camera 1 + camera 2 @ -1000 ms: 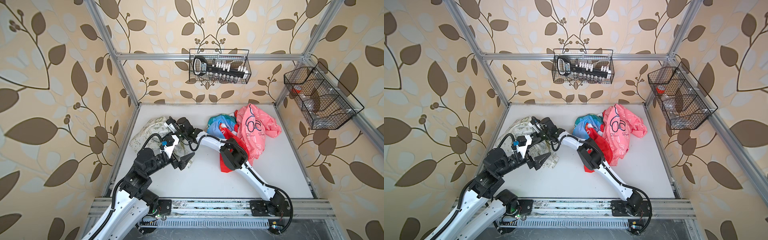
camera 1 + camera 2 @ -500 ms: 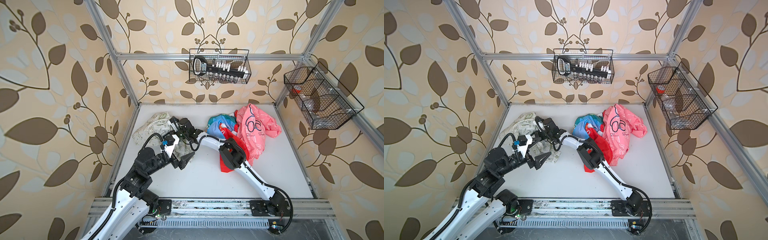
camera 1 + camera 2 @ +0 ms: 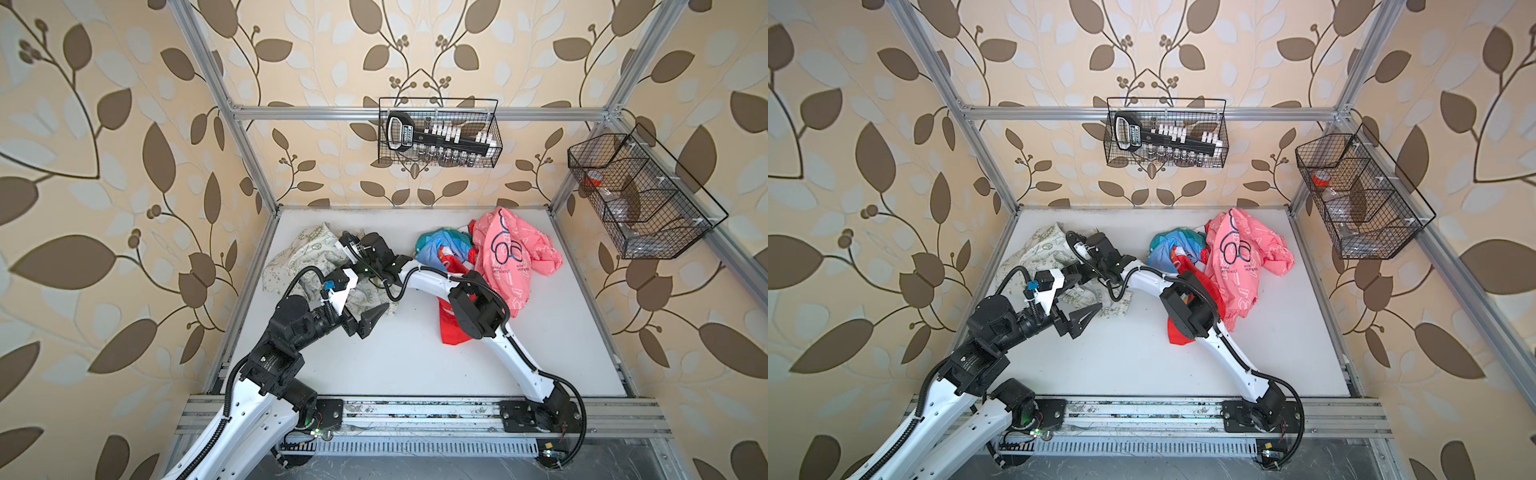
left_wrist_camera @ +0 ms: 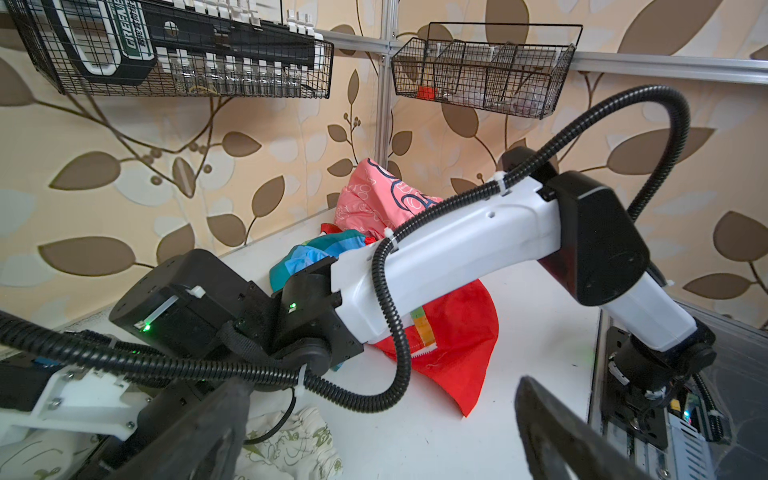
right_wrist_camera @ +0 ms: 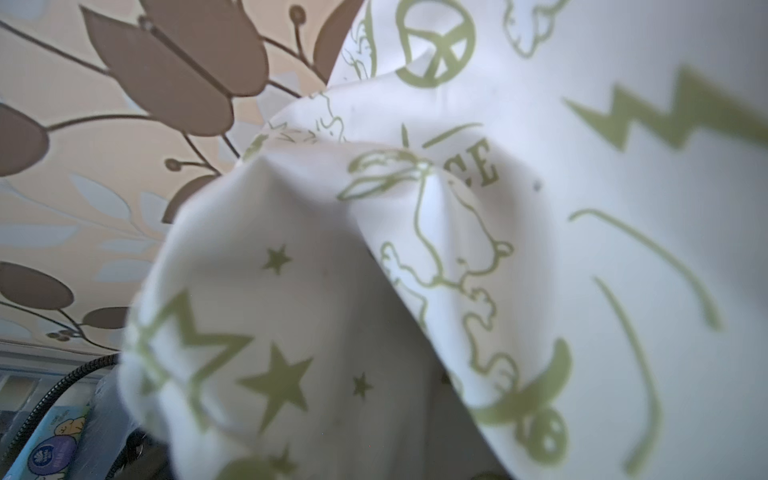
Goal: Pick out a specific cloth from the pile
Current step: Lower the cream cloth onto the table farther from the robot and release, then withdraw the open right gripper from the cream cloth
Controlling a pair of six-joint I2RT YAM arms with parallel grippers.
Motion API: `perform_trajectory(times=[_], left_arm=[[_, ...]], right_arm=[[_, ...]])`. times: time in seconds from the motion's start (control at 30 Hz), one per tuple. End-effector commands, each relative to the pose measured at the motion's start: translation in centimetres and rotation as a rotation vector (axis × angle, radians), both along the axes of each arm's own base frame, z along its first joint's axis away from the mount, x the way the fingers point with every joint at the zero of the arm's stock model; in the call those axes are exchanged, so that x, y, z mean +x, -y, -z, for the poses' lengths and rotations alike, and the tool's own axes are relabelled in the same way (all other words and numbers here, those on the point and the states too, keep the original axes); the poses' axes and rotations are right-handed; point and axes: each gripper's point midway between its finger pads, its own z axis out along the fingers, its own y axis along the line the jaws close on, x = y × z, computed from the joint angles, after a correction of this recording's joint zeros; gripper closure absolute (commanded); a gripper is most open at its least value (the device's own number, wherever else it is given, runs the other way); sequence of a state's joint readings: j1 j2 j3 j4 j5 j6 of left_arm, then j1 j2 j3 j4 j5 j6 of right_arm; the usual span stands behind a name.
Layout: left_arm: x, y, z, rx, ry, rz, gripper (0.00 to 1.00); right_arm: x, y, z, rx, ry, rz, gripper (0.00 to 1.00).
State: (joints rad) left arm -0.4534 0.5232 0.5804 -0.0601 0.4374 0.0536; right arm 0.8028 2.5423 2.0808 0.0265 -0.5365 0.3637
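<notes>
Right gripper (image 3: 350, 248), reached across to left of centre in both top views, sits low on the cloth (image 3: 291, 266). Its wrist view is filled with white fabric, olive stars and peace signs, so I cannot tell whether the jaws are spread or pinching. Left gripper (image 3: 371, 321) hovers just beside the cloth's lower-right edge, jaws wide and empty (probably standing by to help). The cloth lies crumpled at the left side of the table (image 3: 415, 365), well apart from the pile (image 3: 478, 257) at centre right, so I judge it separated. The red cloth (image 3: 451, 328) trails under the right elbow. The two hands come close together over the cloth, crowding any lift. The wire basket (image 3: 438, 160) on the back wall hangs well clear.
</notes>
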Motion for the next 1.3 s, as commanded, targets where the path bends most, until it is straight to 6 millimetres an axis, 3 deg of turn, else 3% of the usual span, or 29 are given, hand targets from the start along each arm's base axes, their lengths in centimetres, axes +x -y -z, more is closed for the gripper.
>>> perform_trajectory(times=[0.0, 0.13, 0.33, 0.43, 0.57, 0.7, 0.8, 0.9, 1.0, 1.13, 1.27], left_arm=[[-0.6, 0.2, -1.9, -0.011, 0.064, 0.017, 0.01], [-0.6, 0.1, -1.9, -0.01, 0.064, 0.015, 0.01], [-1.1, 0.0, -2.2, -0.009, 0.081, 0.01, 0.01], [-1.1, -0.2, -2.2, -0.002, 0.084, -0.005, 0.01], [-0.3, -0.6, -1.7, 0.018, 0.059, -0.065, 0.01], [1.9, -1.5, -0.3, 0.068, -0.017, -0.181, 0.01], [4.4, -2.2, 1.9, 0.158, -0.134, -0.292, 0.01], [6.6, -2.8, 4.0, 0.244, -0.22, -0.38, 0.01], [8.5, -4.0, 5.5, 0.237, -0.27, -0.446, 0.01], [11.6, -6.4, 7.1, 0.103, -0.361, -0.495, 0.01], [14.2, -8.9, 10.6, 0.07, -0.444, -0.57, 0.01]], right_arm=[[-0.4, 1.2, -2.9, -0.04, 0.068, 0.015, 0.0], [-1.1, 3.3, -3.8, -0.114, 0.096, 0.041, 0.01], [-2.6, 8.6, -5.9, -0.188, 0.118, 0.1, 0.0], [-3.0, 12.3, -7.3, -0.221, 0.149, 0.163, 0.0], [-2.8, 19.2, -7.8, -0.287, 0.175, 0.292, 0.0], [-2.5, 27.0, -9.8, -0.286, 0.189, 0.442, 0.0], [-3.2, 32.4, -13.1, -0.242, 0.258, 0.564, 0.0], [-4.4, 36.7, -15.9, -0.201, 0.348, 0.656, 0.0], [-5.2, 40.6, -17.1, -0.213, 0.397, 0.763, 0.0], [-5.9, 43.6, -16.7, -0.201, 0.376, 0.82, 0.0], [-5.7, 45.6, -15.4, -0.229, 0.36, 0.857, 0.0]])
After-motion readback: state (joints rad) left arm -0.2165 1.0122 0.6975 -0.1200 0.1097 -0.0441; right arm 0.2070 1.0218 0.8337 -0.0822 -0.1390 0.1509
